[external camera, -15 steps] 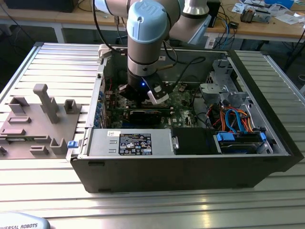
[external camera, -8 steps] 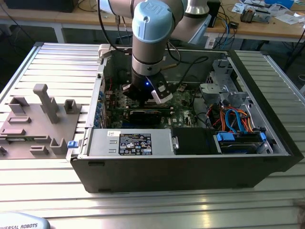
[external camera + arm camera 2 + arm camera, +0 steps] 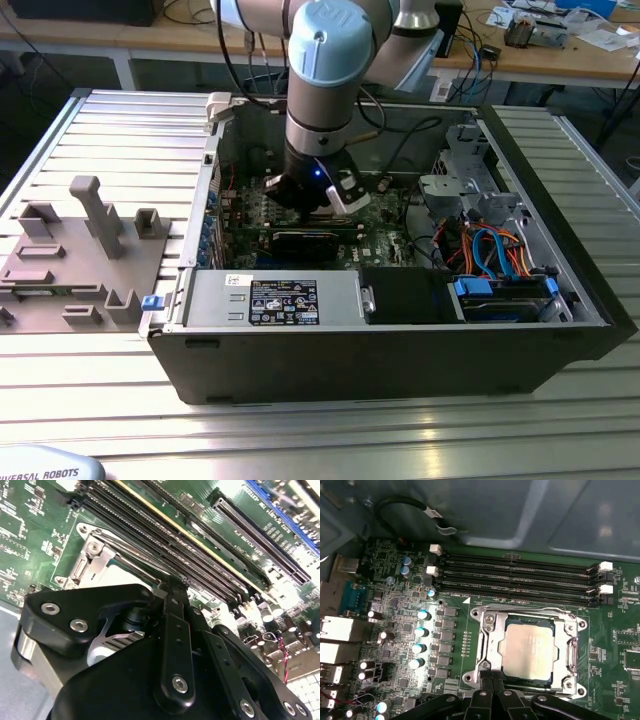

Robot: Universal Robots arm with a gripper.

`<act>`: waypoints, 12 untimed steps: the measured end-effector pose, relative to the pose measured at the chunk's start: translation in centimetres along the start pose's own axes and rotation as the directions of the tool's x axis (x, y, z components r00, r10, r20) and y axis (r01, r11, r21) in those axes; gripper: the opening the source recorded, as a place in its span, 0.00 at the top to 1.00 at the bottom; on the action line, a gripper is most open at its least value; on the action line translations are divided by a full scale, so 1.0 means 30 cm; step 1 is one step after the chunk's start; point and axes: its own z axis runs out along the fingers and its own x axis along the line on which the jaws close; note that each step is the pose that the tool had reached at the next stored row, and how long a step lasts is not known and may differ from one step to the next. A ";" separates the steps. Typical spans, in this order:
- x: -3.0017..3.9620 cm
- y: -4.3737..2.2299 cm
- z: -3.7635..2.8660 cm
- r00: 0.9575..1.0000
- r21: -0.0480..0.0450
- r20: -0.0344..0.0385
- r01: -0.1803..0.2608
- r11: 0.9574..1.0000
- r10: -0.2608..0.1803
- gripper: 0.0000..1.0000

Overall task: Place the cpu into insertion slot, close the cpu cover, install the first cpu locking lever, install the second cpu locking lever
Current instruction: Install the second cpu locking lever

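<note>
**benchrat:** Was standing next to the rig for this one. The cpu (image 3: 527,649) was already sitting flat in its socket (image 3: 572,692) on the motherboard (image 3: 395,605), and the cpu cover (image 3: 487,642) lay down over it, with the silver top showing through the window. So my read was that it was on the locking-lever part.

**fanless_joe:** What was the gripper doing?

**benchrat:** The gripper (image 3: 492,674) was down inside the computer case (image 3: 400,350), fingers pinched together with nothing between them that I could see. The tips were right at the socket's edge, on the side next to a bank of memory slots (image 3: 520,575). The second wrist view had the same thing: gripper (image 3: 174,582) closed, poking in at the socket frame.

**fanless_joe:** Levers latched or not?

**benchrat:** Couldn't tell, honestly. Thin wire against shiny metal, and the fingers covered that edge.

**fanless_joe:** Any labels worth noting?

**benchrat:** There was a black and white sticker (image 3: 283,300) on the power supply box (image 3: 215,300), and a little white tag (image 3: 434,513) on a black cable. The board had tiny white printing everywhere. I couldn't make out any of it from where I stood.
</note>
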 end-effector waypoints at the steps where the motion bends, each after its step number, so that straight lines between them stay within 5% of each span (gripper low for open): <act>1: -0.004 0.002 0.000 1.000 0.002 0.000 0.000 1.000 0.000 0.89; 5: -0.027 0.020 0.003 1.000 0.015 -0.003 -0.001 1.000 0.001 0.89; 12: -0.061 0.084 0.014 1.000 0.032 -0.005 -0.001 0.999 0.001 0.89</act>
